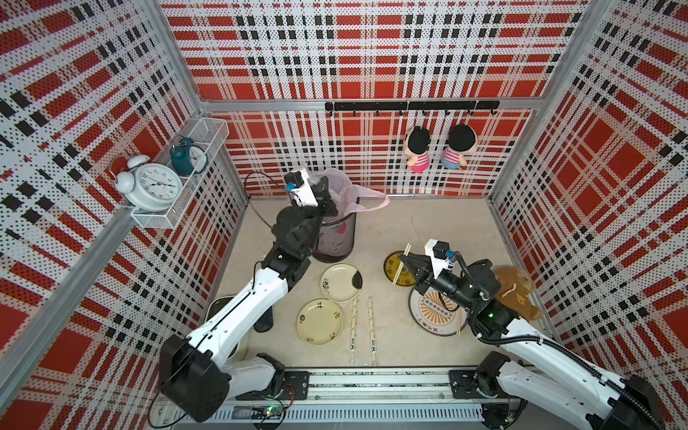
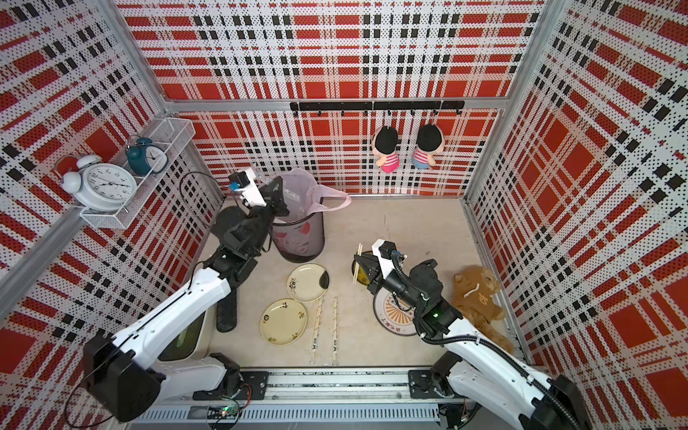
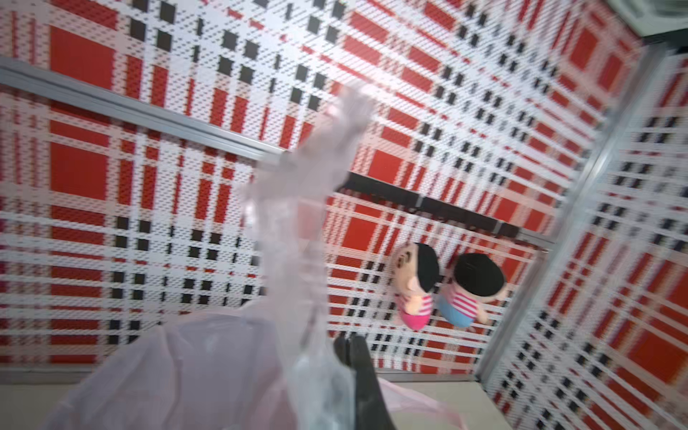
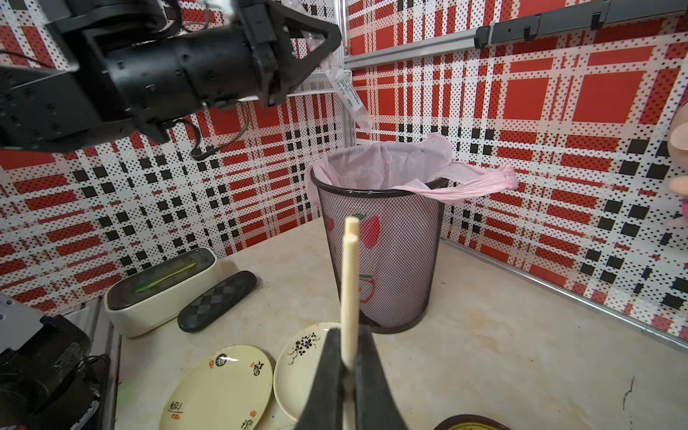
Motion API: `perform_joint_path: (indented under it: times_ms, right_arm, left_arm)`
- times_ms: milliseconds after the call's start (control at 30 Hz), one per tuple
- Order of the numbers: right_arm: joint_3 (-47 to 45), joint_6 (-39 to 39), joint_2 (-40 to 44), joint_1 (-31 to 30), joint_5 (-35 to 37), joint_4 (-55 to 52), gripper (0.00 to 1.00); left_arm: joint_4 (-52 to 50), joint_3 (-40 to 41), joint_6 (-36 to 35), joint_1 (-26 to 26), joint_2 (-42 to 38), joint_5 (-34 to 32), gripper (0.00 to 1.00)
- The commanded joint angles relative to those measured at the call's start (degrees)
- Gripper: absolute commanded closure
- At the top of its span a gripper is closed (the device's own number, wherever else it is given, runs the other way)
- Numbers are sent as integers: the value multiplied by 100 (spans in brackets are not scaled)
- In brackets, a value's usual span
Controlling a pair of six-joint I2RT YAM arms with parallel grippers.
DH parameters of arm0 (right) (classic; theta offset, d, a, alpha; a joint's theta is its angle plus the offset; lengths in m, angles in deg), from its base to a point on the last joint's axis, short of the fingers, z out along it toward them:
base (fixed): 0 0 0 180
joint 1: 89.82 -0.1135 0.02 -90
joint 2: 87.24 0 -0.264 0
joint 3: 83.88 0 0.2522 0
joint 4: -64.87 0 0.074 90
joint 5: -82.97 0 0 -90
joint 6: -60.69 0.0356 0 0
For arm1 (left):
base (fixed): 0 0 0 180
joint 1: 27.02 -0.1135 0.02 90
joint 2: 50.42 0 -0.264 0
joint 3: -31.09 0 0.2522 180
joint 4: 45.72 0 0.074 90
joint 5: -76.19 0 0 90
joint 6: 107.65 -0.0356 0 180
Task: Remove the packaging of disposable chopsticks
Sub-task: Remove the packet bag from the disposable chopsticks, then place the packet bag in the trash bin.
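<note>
Now the left jaws pinch a clear sleeve [image 4: 348, 93] above the bin [image 4: 383, 260]. Meanwhile the right jaws clamp bare chopsticks [image 4: 350, 283], held over a dark plate [image 1: 391, 266].

A robot test booth, this: plaid pegboard walls [image 1: 353, 48], aluminium framing [image 1: 260, 106], arms [image 1: 238, 309] on a rail [image 1: 372, 385] (clocks [image 1: 154, 186] and dolls [image 1: 419, 149] as homely dressing).

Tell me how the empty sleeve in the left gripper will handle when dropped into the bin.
The sleeve hangs limp from the shut left gripper, so likely floppy and light; it may flutter rather than drop straight. Thin clear film, so probably slippery and could cling to the bin liner.
</note>
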Motion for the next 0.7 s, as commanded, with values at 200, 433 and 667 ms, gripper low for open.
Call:
perform_joint_path:
  times_ms: [200,433,667]
  right_arm:
    - [-244,67,296,99,-129,79,100]
    - [-231,67,198,109,-68,75,100]
    - [-220,58,136,118,-42,75,100]
  left_arm:
    - [-2697,-2461,-14,-520,2370,-1055,92]
    - [-3622,-3054,299,-627,3014,-557,70]
    - [-3706,-3037,181,-556,2728,-694,34]
